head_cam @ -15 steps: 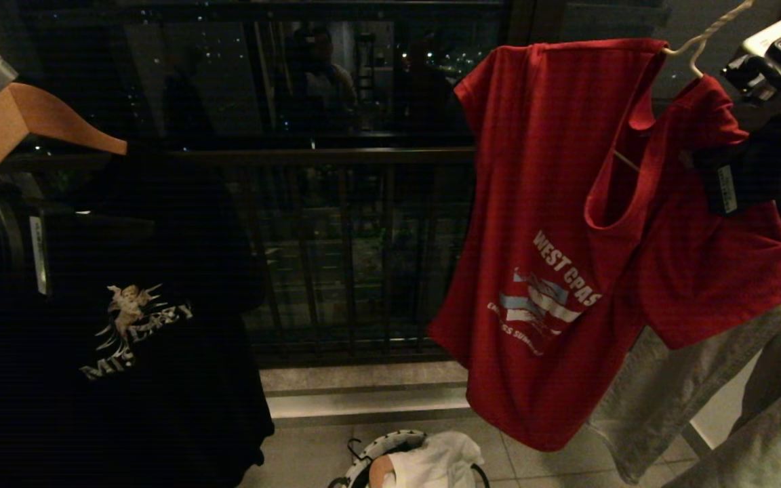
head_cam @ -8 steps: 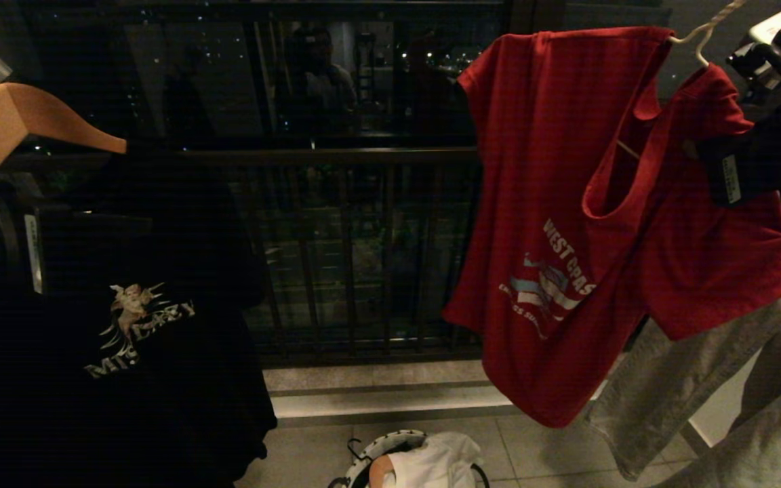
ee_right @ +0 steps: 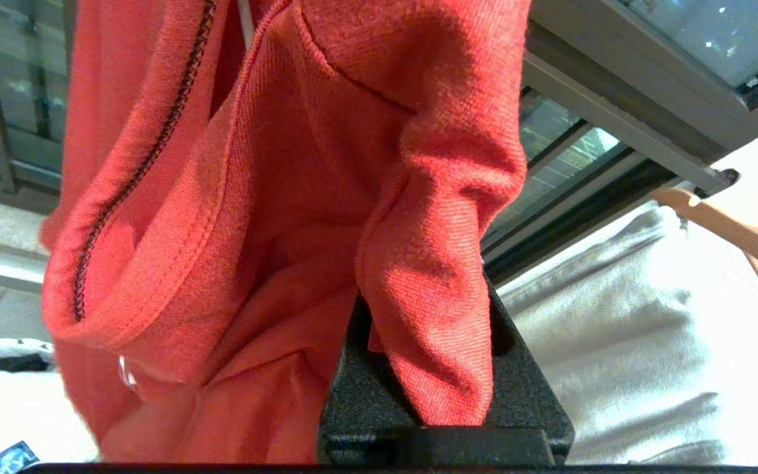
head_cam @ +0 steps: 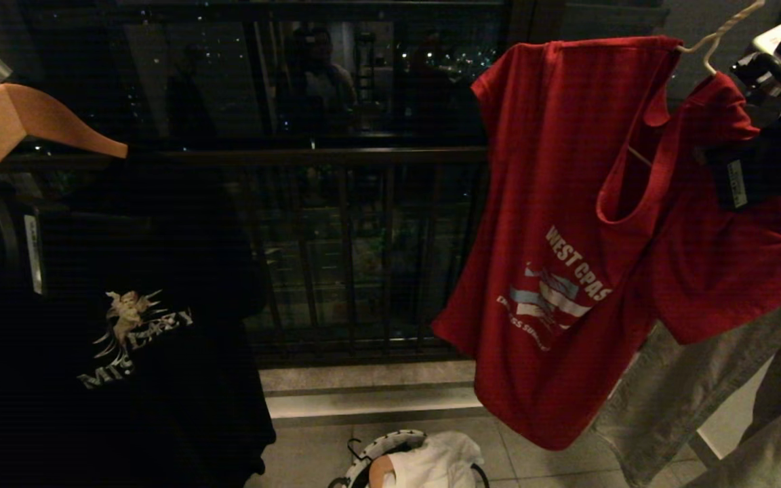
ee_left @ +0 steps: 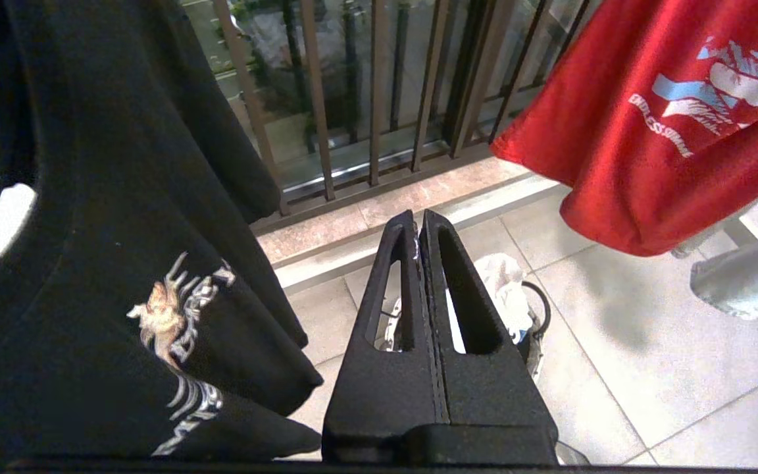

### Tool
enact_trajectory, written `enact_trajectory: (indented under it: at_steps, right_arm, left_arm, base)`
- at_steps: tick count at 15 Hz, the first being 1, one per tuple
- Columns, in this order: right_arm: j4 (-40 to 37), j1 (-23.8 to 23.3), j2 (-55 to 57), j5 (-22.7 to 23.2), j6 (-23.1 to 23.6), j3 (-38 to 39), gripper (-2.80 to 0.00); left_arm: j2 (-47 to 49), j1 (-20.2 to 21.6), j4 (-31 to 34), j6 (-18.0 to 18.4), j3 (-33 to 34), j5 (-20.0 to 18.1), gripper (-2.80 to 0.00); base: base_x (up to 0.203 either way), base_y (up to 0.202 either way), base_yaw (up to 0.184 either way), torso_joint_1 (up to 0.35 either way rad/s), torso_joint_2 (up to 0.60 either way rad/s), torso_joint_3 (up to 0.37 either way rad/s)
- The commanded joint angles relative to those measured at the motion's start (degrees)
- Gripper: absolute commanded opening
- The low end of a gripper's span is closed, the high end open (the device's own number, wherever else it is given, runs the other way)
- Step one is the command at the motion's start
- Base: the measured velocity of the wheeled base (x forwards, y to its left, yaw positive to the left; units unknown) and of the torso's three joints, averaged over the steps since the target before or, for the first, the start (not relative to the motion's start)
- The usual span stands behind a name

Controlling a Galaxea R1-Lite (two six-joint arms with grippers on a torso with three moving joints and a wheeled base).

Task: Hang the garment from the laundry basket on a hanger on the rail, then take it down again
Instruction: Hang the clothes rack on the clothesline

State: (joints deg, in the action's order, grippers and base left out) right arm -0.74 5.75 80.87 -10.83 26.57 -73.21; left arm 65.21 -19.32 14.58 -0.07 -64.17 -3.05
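1. Right gripper (ee_right: 418, 368), upper right of the head view, is clamped on a fold of the garment (head_cam: 567, 224), which hangs lopsided on the hanger (head_cam: 716, 41).
2. We judge a sideways tug could slip the shirt off 1 shoulder, or unhook the wire.
3. Left gripper (ee_left: 418, 227) is pressed closed, empty, beside the black T-shirt at left.
4. Black T-shirt (head_cam: 133, 325) at left could snag.

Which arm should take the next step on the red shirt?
Right. The right claw is shut on the red shirt at the wire hanger; the left claw hangs shut and empty beside the black T-shirt.
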Motion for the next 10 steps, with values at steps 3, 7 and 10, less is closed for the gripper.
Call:
enact_trajectory:
  at_steps: [3,7,10]
  right_arm:
    - [-4.7,0.3,0.3,-0.5,2.0,-2.2,-2.80]
    - [-9.5,0.7,0.3,-1.9,6.5,-4.5,-2.80]
    - [-9.5,1.6,0.3,-3.5,7.8,-4.5,-2.80]
  left_arm:
    - [0.0,0.0,0.0,0.0,-0.1,0.0,-2.80]
    - [-0.5,0.0,0.1,0.0,-0.1,0.0,-2.80]
    - [-0.8,0.0,0.0,0.0,-0.2,0.0,-2.80]
  base:
    - [0.000,0.000,0.000,0.000,0.00,0.000]
    - [0.000,0.000,0.000,0.000,0.00,0.000]
    - [0.000,0.000,0.000,0.000,0.00,0.000]
